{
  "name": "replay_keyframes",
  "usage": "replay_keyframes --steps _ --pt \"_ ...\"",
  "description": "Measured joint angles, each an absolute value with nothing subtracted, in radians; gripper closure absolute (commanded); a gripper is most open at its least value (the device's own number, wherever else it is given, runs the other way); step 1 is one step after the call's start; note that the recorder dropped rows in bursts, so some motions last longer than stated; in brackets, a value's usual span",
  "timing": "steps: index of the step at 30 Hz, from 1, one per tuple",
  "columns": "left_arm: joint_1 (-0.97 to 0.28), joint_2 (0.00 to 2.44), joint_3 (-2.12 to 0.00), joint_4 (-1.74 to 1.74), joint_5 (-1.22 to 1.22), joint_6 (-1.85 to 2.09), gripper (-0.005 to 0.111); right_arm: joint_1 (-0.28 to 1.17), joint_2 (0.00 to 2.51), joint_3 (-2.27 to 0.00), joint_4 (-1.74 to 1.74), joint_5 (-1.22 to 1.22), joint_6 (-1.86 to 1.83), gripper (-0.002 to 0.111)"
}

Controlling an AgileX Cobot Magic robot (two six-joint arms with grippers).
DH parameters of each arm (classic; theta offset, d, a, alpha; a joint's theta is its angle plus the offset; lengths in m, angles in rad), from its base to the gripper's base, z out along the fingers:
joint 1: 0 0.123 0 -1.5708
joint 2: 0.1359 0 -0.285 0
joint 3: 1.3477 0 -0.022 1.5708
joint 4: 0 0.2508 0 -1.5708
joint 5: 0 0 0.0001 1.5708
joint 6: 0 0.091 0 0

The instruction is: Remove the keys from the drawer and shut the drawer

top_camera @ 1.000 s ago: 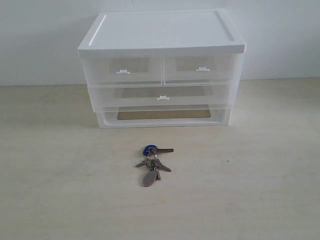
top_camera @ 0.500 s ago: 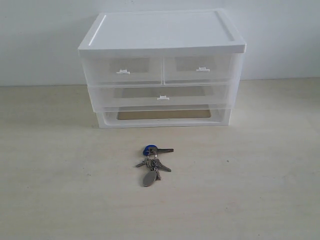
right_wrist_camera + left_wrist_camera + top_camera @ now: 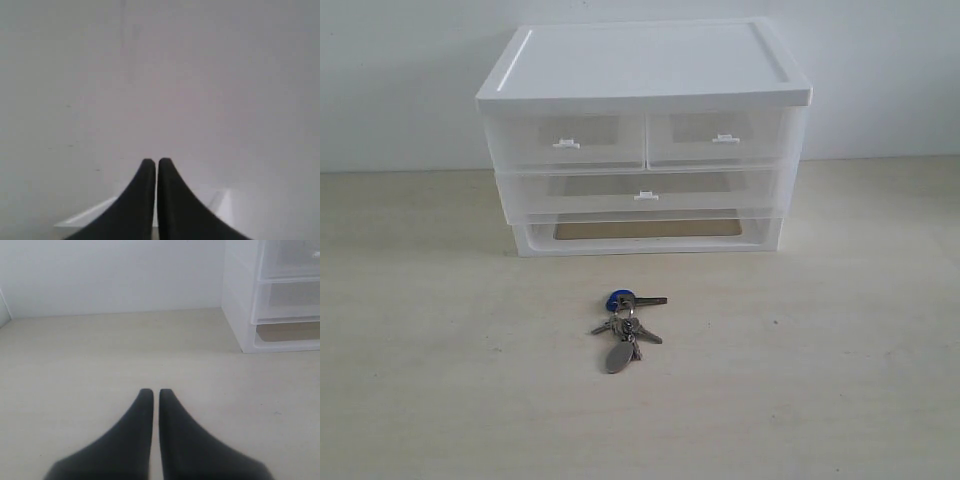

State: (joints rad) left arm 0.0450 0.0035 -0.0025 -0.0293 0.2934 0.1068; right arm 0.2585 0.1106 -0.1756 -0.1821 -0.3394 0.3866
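Note:
The keys (image 3: 624, 329), a silver-grey bunch with a blue cap and an oval tag, lie on the table in front of the drawer unit in the exterior view. The drawer (image 3: 717, 139), upper right of the unit, sits pushed in flush with its twin. No arm shows in the exterior view. My left gripper (image 3: 152, 392) is shut with nothing between its fingers, low over bare table, with the unit's side (image 3: 240, 300) off to one side. My right gripper (image 3: 153, 162) is shut too, facing a plain white wall.
The white drawer unit (image 3: 640, 70) stands at the back middle of the pale wooden table (image 3: 440, 380), against a white wall. Its upper left drawer (image 3: 568, 142) and full-width lower drawer (image 3: 640, 192) are pushed in.

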Motion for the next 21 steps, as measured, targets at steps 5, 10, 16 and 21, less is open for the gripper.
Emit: replay_keyframes --steps 5,10,16,21 --pt "0.045 0.004 -0.003 -0.029 0.295 0.107 0.102 -0.005 0.112 -0.039 -0.171 -0.384 0.272 0.108" --pt "0.045 0.004 -0.003 -0.029 0.295 0.107 0.102 -0.060 0.112 -0.005 -0.125 -0.296 0.076 0.108" --pt "0.045 0.004 -0.003 -0.029 0.295 0.107 0.102 -0.060 0.112 -0.005 -0.084 -0.047 -0.070 0.108" --pt "0.045 0.004 -0.003 -0.029 0.295 0.107 0.102 -0.060 0.112 -0.005 -0.065 0.167 -0.076 0.108"
